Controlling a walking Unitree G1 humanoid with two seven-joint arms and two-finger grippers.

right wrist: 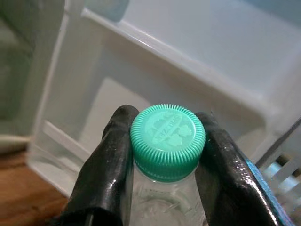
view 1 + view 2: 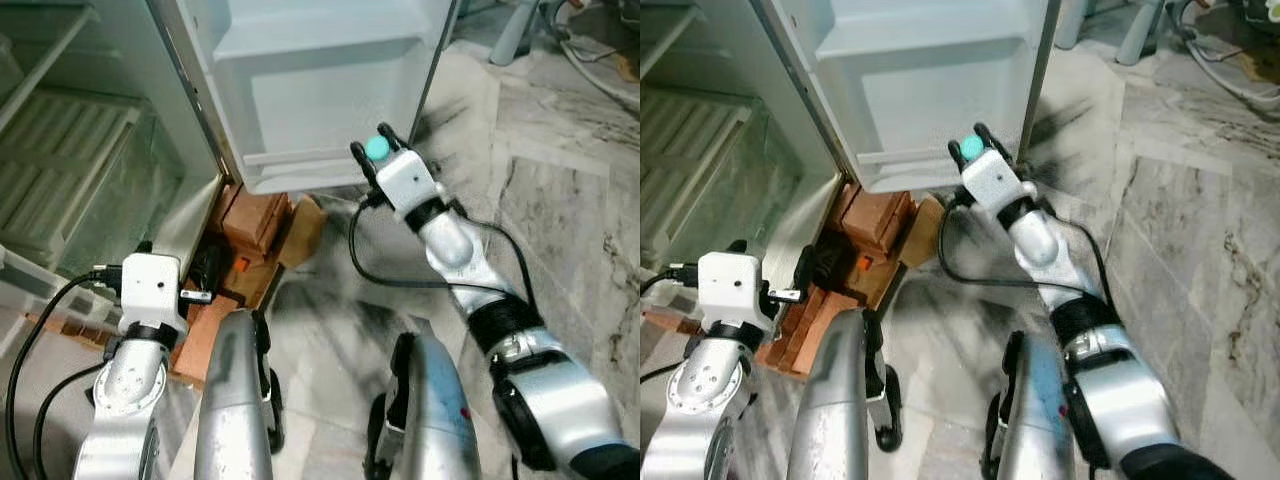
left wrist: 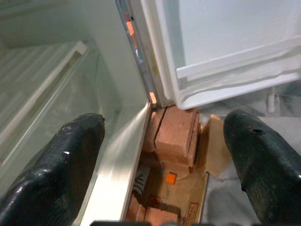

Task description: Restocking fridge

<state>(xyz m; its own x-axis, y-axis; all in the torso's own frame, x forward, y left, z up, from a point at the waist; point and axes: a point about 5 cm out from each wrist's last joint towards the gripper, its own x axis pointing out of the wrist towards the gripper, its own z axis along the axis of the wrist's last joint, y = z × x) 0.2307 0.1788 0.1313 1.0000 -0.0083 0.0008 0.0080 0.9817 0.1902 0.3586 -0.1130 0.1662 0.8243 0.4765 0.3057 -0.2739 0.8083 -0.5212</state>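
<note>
Tools at the open fridge: left one spread and empty, right one clamped on a bottle.

At about eight o'clock in the head view, the left tool (image 3: 164,155) hovered with fingers apart, holding nothing, by the fridge (image 2: 90,150) base above stacked bricks (image 2: 250,220). Toward one o'clock, the right tool (image 2: 378,150) pinched a clear bottle (image 1: 167,141) under its green cap, held just before the lower door shelf (image 2: 320,90). Judging by this, the bottle was not yet placed; setting it in remained.
</note>
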